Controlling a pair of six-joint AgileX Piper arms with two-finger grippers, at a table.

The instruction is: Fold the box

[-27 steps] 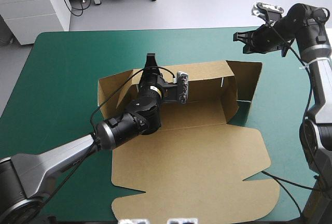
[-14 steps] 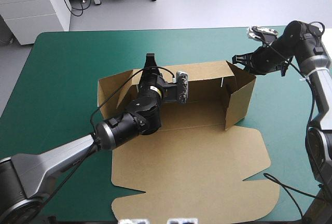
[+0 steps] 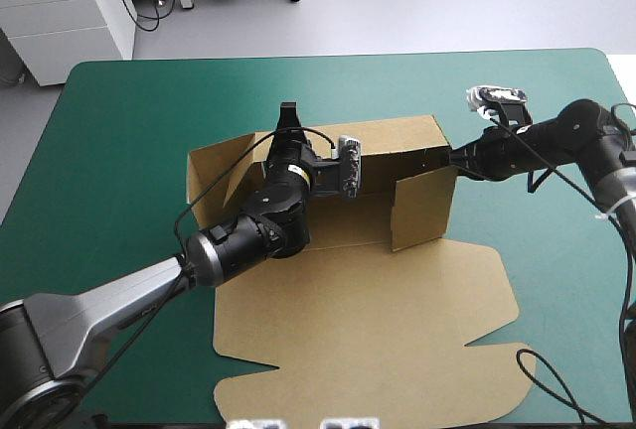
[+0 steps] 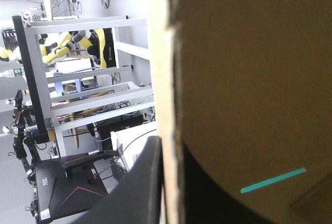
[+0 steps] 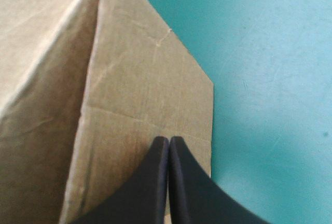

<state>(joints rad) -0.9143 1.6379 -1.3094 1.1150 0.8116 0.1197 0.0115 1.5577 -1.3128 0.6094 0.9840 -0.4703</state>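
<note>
Brown box [image 3: 368,300], partly raised, at middle of table [image 3: 119,131] with teal-green cover.
Back wall upright along far side; right side wall upright and angled inward over the floor panel; left side panel splayed outward; lid flat on the cover toward the near edge. Left gripper [image 3: 288,113] at left part of back wall, clamped on the board's top edge, one black finger [image 4: 148,182] outside, the other inside. Right gripper [image 5: 168,146] outside right side wall, fingers pressed together in one point, tip against the board near its upper corner.
</note>
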